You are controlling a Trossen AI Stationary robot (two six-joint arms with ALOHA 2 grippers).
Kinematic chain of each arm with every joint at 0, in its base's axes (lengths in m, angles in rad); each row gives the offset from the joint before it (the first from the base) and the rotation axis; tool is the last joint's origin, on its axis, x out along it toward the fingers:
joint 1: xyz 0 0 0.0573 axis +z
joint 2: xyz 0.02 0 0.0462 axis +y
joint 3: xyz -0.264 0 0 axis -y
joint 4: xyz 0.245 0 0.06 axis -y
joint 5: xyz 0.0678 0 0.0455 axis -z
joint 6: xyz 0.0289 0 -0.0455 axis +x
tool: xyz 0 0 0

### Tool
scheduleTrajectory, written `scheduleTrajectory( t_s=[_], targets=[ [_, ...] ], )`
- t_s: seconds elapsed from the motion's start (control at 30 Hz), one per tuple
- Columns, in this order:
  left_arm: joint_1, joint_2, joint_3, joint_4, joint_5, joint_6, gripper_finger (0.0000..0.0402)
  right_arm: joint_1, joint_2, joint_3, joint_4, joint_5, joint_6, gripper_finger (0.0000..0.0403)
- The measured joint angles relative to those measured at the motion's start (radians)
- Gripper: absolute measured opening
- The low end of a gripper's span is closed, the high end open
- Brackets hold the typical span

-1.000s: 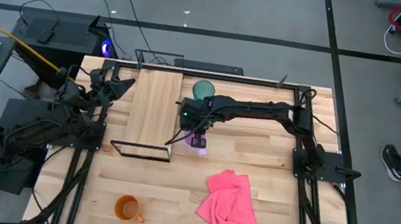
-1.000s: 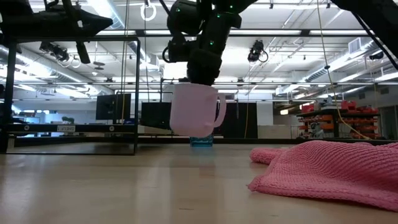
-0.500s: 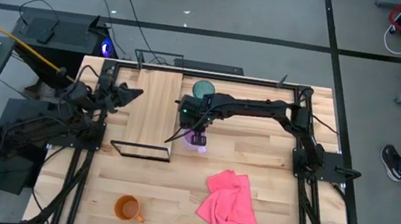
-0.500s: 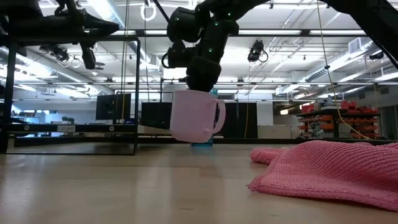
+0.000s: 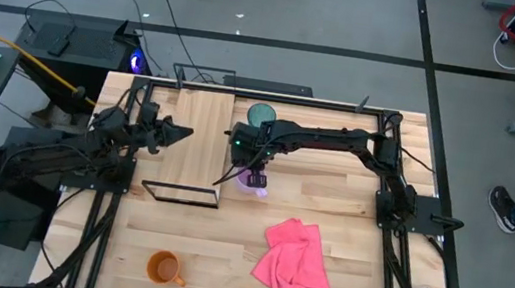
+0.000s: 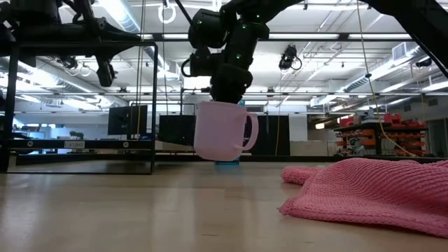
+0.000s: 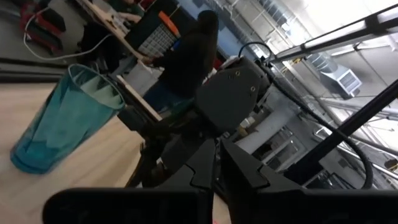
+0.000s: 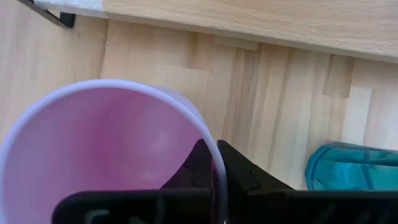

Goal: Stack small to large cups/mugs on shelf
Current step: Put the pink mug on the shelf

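My right gripper [image 5: 255,172] is shut on the pale purple mug [image 6: 220,131], just right of the shelf's near end. The shelf [image 5: 198,136] is a light wood plank in a black wire frame. The teal tumbler [image 5: 261,116] stands on its base on the table beyond the mug, and shows in the left wrist view [image 7: 62,121]. The orange mug [image 5: 164,268] stands near the front edge. My left gripper [image 5: 181,133] is shut and empty over the shelf's left edge. My right gripper pinches the purple mug's rim [image 8: 210,149], one finger inside the mug and one outside. The fingers come from above, pointing down. The mug hangs below them, nearly upright, mouth up, its handle [image 6: 252,133] toward the table's right, lifted clear of the table.
A crumpled pink cloth [image 5: 298,269] lies on the table at the front right and fills the right of the low view [image 6: 371,192]. Bare slatted tabletop [image 5: 320,198] lies between the mug and the cloth.
My left gripper has moved toward the table's right, from beside the shelf to over its left edge. My right gripper has stayed about in place and lowered the purple mug a little; the mug stays clear of the table.
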Motion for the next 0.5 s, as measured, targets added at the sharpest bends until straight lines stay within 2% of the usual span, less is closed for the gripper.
scheduleTrajectory(
  t_s=[0.17,0.5],
  targets=[
    [-0.023,0.014,0.0,0.001,0.0,0.0,0.0032,0.001,0.0,0.0,-0.024,-0.003,-0.064,0.0009],
    [-0.053,0.014,0.0,0.0,0.001,0.025,0.0035,0.002,0.0,0.0,-0.037,-0.036,-0.291,0.001]
  ],
)
